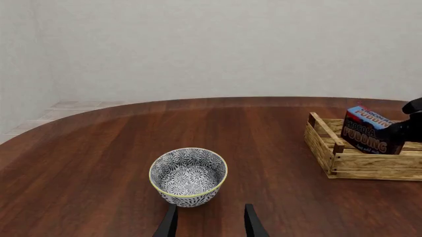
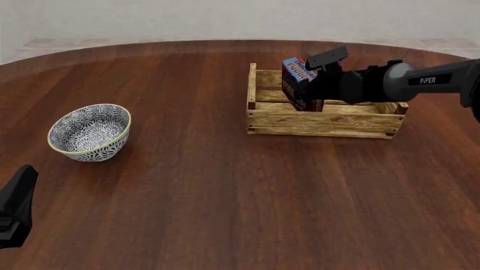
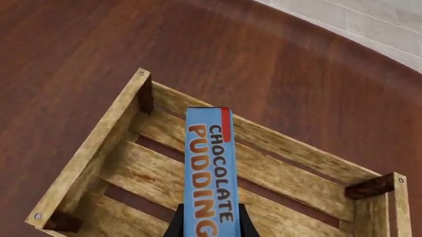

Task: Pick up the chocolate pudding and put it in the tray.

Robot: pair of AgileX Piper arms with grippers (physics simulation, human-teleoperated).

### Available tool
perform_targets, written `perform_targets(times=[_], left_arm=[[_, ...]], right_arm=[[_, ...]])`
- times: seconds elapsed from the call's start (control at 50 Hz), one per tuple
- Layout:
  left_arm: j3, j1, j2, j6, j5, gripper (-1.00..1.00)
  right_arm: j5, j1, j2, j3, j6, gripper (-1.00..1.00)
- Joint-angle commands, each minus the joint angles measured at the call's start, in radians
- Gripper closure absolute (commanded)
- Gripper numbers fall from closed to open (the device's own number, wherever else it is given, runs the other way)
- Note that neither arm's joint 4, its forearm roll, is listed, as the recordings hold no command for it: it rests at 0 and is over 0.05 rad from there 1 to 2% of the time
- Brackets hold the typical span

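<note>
The chocolate pudding (image 2: 298, 79) is a small carton with a blue top band. My right gripper (image 2: 309, 85) is shut on it and holds it tilted inside the left part of the tray (image 2: 322, 121), a light wooden slatted crate. I cannot tell whether the carton touches the crate floor. In the right wrist view the pudding (image 3: 211, 168) sits between my fingers (image 3: 177, 224) over the crate slats (image 3: 145, 173). The left wrist view shows the pudding (image 1: 368, 131) in the tray (image 1: 356, 163). My left gripper (image 1: 211, 224) is open and empty, just short of a bowl.
A round blue-white patterned bowl (image 2: 89, 132) stands on the left of the dark wooden table (image 2: 210, 197); it also shows in the left wrist view (image 1: 189, 177). My left gripper (image 2: 19, 197) sits low at the front left edge. The table's curved far edge meets a pale wall.
</note>
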Motion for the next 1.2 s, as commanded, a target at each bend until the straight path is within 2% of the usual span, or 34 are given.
perform_targets(times=[0.02,0.66,0.68,0.74,0.76,0.8,1.2], left_arm=[[0.0,0.0,0.0,0.0,0.0,-1.0],[0.0,0.0,0.0,0.0,0.0,-1.0],[0.0,0.0,0.0,0.0,0.0,-1.0],[0.0,0.0,0.0,0.0,0.0,-1.0],[0.0,0.0,0.0,0.0,0.0,-1.0],[0.0,0.0,0.0,0.0,0.0,-1.0],[0.0,0.0,0.0,0.0,0.0,-1.0]], right_arm=[[-0.012,-0.001,0.005,0.006,0.025,1.0],[-0.022,-0.004,0.017,0.01,0.037,1.0],[-0.009,-0.008,0.025,-0.002,0.055,-1.0],[-0.017,0.001,0.019,0.007,0.046,-1.0],[-0.005,-0.009,0.027,-0.008,0.073,-1.0],[-0.009,-0.01,0.025,-0.006,0.054,-1.0],[0.011,0.004,-0.028,0.007,0.056,-1.0]])
